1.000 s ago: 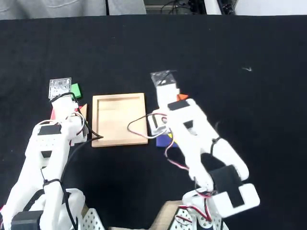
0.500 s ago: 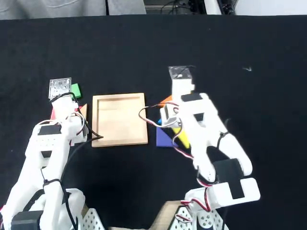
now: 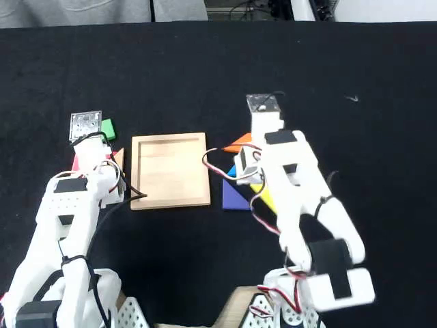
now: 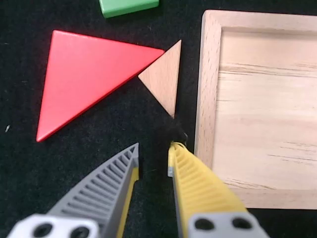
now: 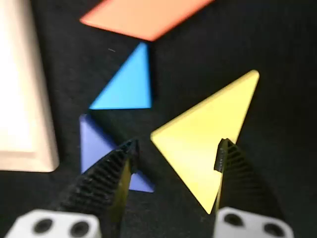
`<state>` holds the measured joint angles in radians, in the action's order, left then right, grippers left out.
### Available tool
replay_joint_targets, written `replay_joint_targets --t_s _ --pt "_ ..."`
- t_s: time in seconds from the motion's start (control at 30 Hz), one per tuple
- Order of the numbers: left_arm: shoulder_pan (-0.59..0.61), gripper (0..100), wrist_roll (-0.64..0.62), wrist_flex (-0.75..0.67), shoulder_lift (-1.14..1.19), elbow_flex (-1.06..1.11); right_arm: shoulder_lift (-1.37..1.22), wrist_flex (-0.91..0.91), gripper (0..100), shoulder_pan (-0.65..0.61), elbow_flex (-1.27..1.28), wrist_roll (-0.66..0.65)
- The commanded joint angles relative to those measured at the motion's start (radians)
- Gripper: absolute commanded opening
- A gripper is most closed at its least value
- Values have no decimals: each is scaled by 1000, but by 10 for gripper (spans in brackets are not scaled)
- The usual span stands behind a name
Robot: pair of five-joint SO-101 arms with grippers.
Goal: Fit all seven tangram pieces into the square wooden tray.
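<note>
Rightward went the right arm over the last second, off the tray's [image 3: 171, 137] right edge, and it is now above the pieces beside it; the left arm has kept its place. The right hand [image 5: 176, 146] is spread wide and holds nothing, hovering over the yellow triangle [image 5: 203, 139], with one finger above the purple piece [image 5: 94, 144]. Next to these lie the blue triangle [image 5: 129, 84] and, farther out, the orange piece [image 5: 143, 15], all on the black worktop [image 3: 355, 171] just right of the tray.

The left hand [image 4: 154, 147] is spread only narrowly and grips nothing, low over the worktop just outside the tray's left rim. Ahead of it the wooden triangle [image 4: 163, 82] lies close to the rim, touching a corner of the red triangle [image 4: 84, 79]. The green piece [image 4: 129, 5] sits just beyond the red one.
</note>
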<state>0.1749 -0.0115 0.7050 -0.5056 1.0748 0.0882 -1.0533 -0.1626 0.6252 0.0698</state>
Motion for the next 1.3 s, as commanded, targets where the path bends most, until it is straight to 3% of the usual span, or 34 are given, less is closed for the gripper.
replay_joint_targets --t_s 0.0,0.13,0.37,0.73,0.87,1.13,1.27 --pt "1 106 -6 -12 0 -18 85 20 201 -25 16 -37" --pt "-1 105 -5 -12 0 -18 85 83 183 -15 64 -57" --pt "-1 105 -3 -12 0 -15 85 95 312 3 124 -61" --pt "-1 105 -8 -15 0 -13 13 146 311 3 130 -69" --pt "-1 105 -8 -14 0 -12 -87 78 309 5 35 -69" --pt "-1 105 -8 -12 0 -13 -174 25 308 86 -61 -71" --pt "-1 105 -8 -15 0 -12 -173 52 305 133 -62 -137"
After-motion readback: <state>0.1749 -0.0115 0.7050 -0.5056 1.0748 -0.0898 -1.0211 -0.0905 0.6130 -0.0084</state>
